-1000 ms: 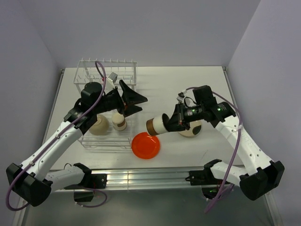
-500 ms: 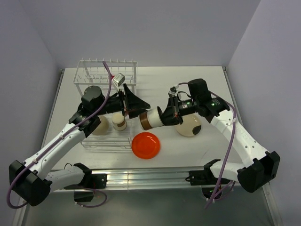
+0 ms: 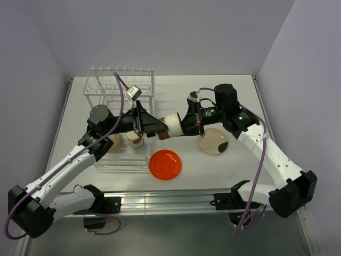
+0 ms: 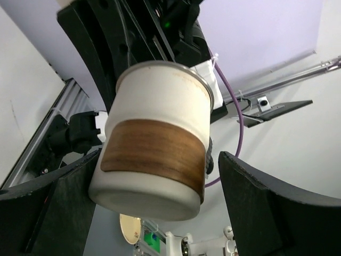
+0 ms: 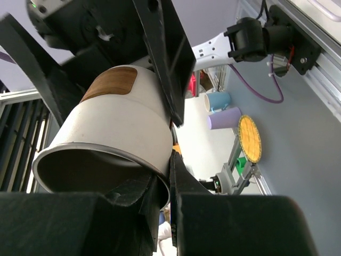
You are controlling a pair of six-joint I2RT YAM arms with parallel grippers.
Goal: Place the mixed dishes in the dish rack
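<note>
My right gripper (image 3: 187, 126) is shut on the rim of a small steel-rimmed cup (image 3: 169, 128), white with a brown band, and holds it sideways in the air above the table's middle. In the right wrist view one finger is inside the cup (image 5: 114, 128) and one outside the rim (image 5: 171, 188). My left gripper (image 3: 159, 128) is open, its jaws on either side of the cup's base (image 4: 154, 149), with a gap on the right side. The white wire dish rack (image 3: 121, 81) stands at the back left. The orange-red plate (image 3: 165, 164) lies flat on the table.
A second cup (image 3: 135, 140) and a white-beige bowl (image 3: 111, 143) sit in the rack's basket, partly hidden by my left arm. A cream plate (image 3: 214, 142) lies on the table under my right arm. The clear glass is out of view.
My right gripper has carried the cup left and up to my left gripper. The left gripper has swung right, and its open jaws now straddle the cup's base.
</note>
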